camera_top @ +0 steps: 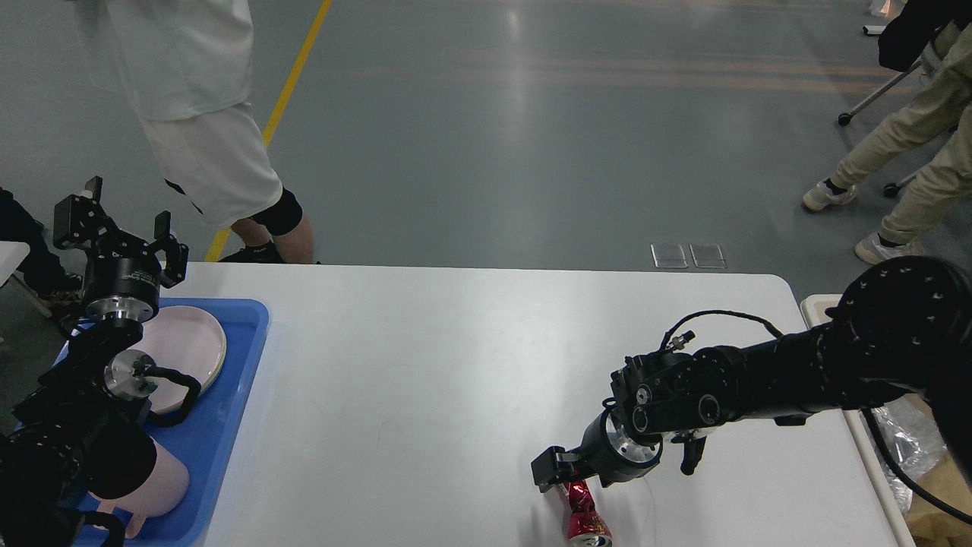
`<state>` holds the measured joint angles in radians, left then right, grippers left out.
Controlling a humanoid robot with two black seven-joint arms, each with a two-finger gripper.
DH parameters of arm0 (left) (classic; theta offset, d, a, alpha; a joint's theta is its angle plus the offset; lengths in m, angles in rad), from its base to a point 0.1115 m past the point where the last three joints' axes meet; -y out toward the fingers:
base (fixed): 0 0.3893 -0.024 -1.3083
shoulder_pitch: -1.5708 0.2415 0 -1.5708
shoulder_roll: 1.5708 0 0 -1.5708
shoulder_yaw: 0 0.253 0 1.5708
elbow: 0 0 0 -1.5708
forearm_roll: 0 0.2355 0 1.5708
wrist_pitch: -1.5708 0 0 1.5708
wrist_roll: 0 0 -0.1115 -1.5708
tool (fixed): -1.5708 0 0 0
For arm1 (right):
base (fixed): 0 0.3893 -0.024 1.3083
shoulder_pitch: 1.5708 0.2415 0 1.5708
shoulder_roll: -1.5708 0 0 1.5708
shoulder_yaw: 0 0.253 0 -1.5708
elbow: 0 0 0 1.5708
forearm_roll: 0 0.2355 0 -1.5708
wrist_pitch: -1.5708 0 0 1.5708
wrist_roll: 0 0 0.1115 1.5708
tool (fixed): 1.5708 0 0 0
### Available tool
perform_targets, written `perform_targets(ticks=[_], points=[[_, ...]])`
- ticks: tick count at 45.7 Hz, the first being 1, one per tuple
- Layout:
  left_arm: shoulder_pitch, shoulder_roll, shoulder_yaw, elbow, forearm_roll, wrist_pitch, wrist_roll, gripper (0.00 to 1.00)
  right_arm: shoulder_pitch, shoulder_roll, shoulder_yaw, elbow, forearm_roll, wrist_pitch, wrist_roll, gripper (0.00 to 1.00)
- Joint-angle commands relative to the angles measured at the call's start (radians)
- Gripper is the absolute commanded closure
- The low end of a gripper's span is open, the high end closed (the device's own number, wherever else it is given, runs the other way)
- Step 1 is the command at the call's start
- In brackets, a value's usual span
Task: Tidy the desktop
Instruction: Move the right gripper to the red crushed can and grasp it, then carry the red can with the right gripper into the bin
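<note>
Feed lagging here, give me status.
Left end effector open, raised above blue tray. Right end effector down on crushed red can, grip unclear. Desktop unobstructed.

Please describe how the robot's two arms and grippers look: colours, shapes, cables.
Both arms are matte black with thick rounded joints and silver metal wrist rings. The left gripper has blocky black fingers; black cables loop beside its wrist. The right gripper is black too, and a thin black cable arches over its forearm.

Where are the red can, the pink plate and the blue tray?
red can (583, 516), head view, crumpled body.
pink plate (190, 342), head view, bare face.
blue tray (254, 323), head view, far right rim.
</note>
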<state>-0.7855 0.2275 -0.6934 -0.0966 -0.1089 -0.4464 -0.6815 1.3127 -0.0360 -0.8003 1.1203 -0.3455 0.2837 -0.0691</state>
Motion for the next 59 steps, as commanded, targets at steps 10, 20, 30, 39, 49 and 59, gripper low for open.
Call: perform_targets(ticks=[10, 20, 30, 39, 49, 59], points=[[0.0, 0.001, 0.0, 0.0, 0.0, 0.0, -0.001, 0.03, -0.013, 0.008, -0.017, -0.004, -0.01, 0.002, -0.001, 0.8], [0.0, -0.001, 0.0, 0.0, 0.0, 0.0, -0.001, 0.03, 0.013, -0.002, -0.019, 0.004, -0.001, 0.043, -0.001, 1.0], [0.0, -0.001, 0.0, 0.0, 0.0, 0.0, 0.0, 0.03, 0.186, -0.11, -0.016, 0.026, 0.003, 0.069, -0.001, 1.0], [-0.001, 0.0, 0.0, 0.0, 0.0, 0.0, 0.0, 0.03, 0.414, -0.307, -0.003, 0.027, 0.003, 0.172, -0.001, 1.0], [0.0, 0.0, 0.0, 0.0, 0.0, 0.0, 0.0, 0.03, 0.58, -0.478, -0.003, 0.023, 0.002, 0.193, 0.0, 1.0], [0.0, -0.001, 0.0, 0.0, 0.0, 0.0, 0.0, 0.03, 0.42, -0.547, -0.04, -0.057, 0.002, 0.15, 0.0, 1.0]])
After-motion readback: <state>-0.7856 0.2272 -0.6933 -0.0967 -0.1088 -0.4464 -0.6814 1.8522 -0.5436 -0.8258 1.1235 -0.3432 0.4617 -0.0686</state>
